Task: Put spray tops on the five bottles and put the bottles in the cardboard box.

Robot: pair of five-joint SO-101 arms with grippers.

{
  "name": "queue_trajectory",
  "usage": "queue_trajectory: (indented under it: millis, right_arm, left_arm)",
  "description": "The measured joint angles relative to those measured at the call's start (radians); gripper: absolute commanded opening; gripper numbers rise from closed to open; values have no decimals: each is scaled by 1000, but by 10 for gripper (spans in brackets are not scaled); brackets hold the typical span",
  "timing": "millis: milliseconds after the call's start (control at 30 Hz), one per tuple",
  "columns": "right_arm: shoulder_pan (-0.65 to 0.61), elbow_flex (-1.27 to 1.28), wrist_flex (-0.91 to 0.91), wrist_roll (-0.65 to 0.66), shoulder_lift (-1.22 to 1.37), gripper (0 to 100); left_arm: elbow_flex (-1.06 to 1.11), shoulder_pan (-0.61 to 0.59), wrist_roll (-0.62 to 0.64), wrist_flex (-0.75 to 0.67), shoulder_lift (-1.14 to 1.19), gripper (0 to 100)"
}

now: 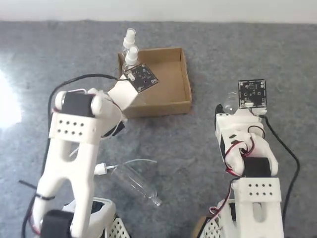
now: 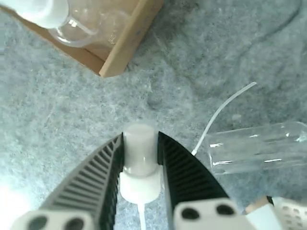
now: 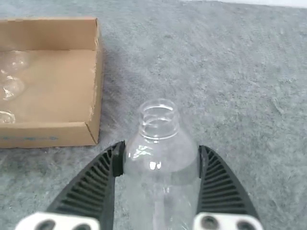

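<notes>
My left gripper (image 2: 139, 139) is shut on a white spray top (image 2: 139, 163) above the grey felt, just off a corner of the cardboard box (image 2: 125, 48). My right gripper (image 3: 160, 147) is shut on a clear bottle (image 3: 160, 163) that stands upright with an open neck and no top, to the right of the box (image 1: 173, 101). Three bottles with spray tops (image 1: 131, 47) stand along the box's left side. Another clear bottle (image 1: 136, 178) lies on its side near the left arm's base, with a loose spray top (image 1: 101, 169) and its thin tube beside it.
The left arm (image 1: 79, 129) reaches over the felt towards the box's near left corner. The right arm (image 1: 245, 148) stands to the right of the box. Grey felt (image 1: 198, 148) lies between the two arms and in front of the box.
</notes>
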Motion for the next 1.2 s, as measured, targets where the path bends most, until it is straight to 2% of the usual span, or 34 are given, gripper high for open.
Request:
queue_trajectory:
  millis: [200, 833, 1200]
  right_arm:
    - [-6, 11, 0, 0, -9, 103]
    - [-204, 11, 2, 0, -11, 104]
    - [-207, 127, 43, 0, -324, 104]
  left_arm:
    - [20, 2, 75, -35, -114, 13]
    - [20, 0, 397, -199, -345, 13]
    - [20, 0, 580, -279, -402, 13]
